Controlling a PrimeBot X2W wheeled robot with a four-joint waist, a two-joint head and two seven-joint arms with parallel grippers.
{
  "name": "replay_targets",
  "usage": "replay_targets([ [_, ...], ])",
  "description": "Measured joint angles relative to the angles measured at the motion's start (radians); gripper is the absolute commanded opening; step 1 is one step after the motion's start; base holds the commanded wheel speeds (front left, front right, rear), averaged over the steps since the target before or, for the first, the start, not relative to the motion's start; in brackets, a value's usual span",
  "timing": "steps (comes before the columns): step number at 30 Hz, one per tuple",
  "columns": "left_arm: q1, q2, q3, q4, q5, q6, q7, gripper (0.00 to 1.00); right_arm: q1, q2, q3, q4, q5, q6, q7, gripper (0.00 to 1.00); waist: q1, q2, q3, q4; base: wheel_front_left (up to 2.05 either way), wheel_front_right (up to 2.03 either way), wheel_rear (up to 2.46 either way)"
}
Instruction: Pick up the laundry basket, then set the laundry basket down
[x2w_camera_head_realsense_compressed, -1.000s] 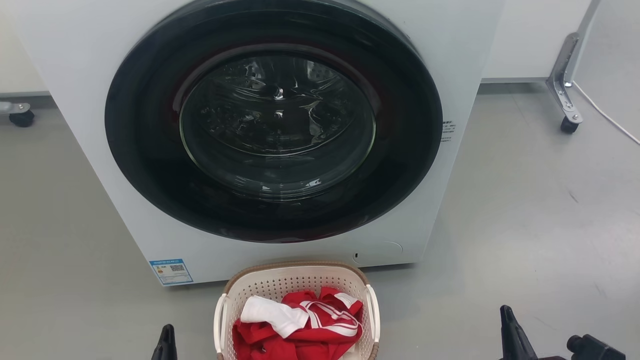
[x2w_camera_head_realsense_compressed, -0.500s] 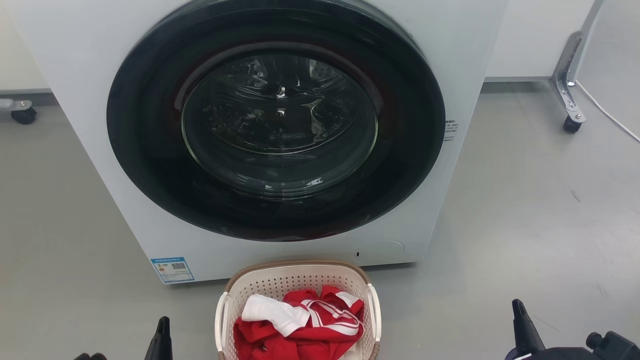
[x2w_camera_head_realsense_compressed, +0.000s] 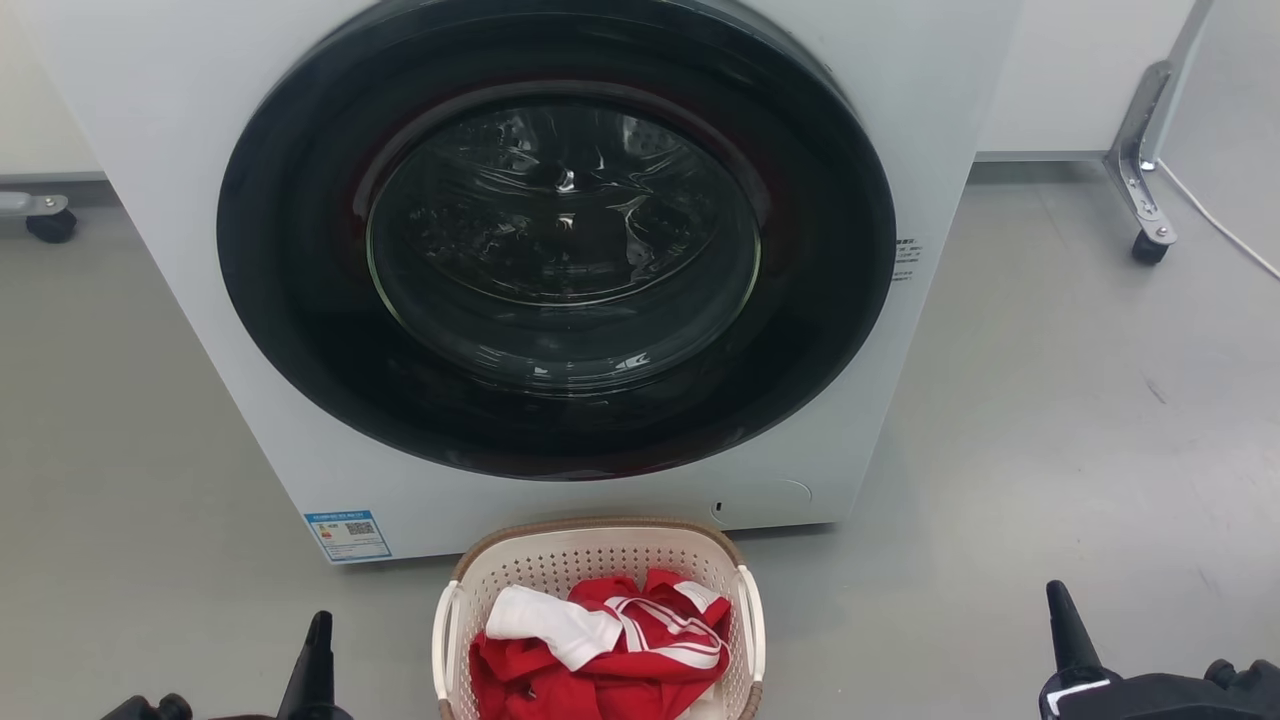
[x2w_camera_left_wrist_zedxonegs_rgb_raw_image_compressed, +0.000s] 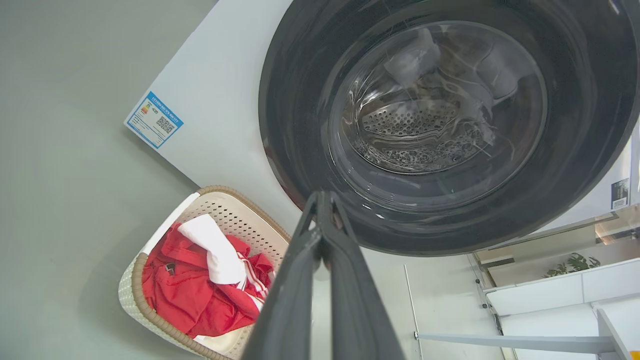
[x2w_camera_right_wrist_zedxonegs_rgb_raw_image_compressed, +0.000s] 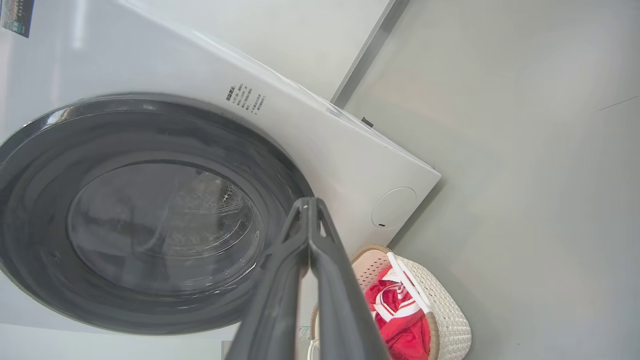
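The laundry basket (x2w_camera_head_realsense_compressed: 560, 565) stands on the grey floor just in front of the washing machine, at the bottom centre of the head view. It is cream-white and perforated, with a brown rim and white side handles, and holds red and white clothes (x2w_camera_head_realsense_compressed: 600, 640). My left gripper (x2w_camera_head_realsense_compressed: 318, 625) is shut, low and to the basket's left, apart from it. My right gripper (x2w_camera_head_realsense_compressed: 1058, 600) is shut too, far off to the basket's right. The left wrist view has the basket (x2w_camera_left_wrist_zedxonegs_rgb_raw_image_compressed: 150, 320) at lower left beside the shut left gripper (x2w_camera_left_wrist_zedxonegs_rgb_raw_image_compressed: 322, 197). In the right wrist view the basket (x2w_camera_right_wrist_zedxonegs_rgb_raw_image_compressed: 450, 320) lies lower right of the shut right gripper (x2w_camera_right_wrist_zedxonegs_rgb_raw_image_compressed: 307, 202).
A white front-loading washing machine (x2w_camera_head_realsense_compressed: 560, 270) with a large dark round door, closed, stands right behind the basket. A metal frame leg on a caster (x2w_camera_head_realsense_compressed: 1145, 245) stands at the far right, another caster (x2w_camera_head_realsense_compressed: 50, 225) at the far left. A white cable (x2w_camera_head_realsense_compressed: 1220, 230) lies on the floor.
Both grippers have spread outward, the left one further left and the right one further right and slightly up. The basket stays where it was; the head view has shifted slightly.
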Motion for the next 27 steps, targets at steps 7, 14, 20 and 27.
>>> replay_targets([
  [7, -0.016, -0.002, 0.021, 0.016, -0.105, -0.021, 0.022, 0.00, -0.010, 0.002, -0.032, 0.013, 0.099, 0.020, 0.024, 0.00, 0.0000, 0.0000, 0.002, 0.002, 0.00, 0.00, 0.00],
  [14, -0.043, -0.003, 0.036, 0.027, -0.199, -0.035, 0.049, 0.00, -0.030, 0.004, -0.063, 0.023, 0.192, 0.037, 0.051, 0.00, 0.0000, 0.0000, 0.004, 0.005, 0.00, 0.00, 0.00],
  [20, -0.056, -0.005, 0.056, 0.038, -0.287, -0.052, 0.071, 0.00, -0.046, 0.006, -0.091, 0.030, 0.276, 0.052, 0.069, 0.00, 0.0000, 0.0000, 0.005, 0.007, 0.00, 0.00, 0.00],
  [27, -0.088, -0.010, 0.070, 0.052, -0.380, -0.070, 0.095, 0.00, -0.055, 0.007, -0.123, 0.043, 0.370, 0.070, 0.095, 0.00, 0.0000, 0.0000, 0.007, 0.009, 0.00, 0.00, 0.00],
])
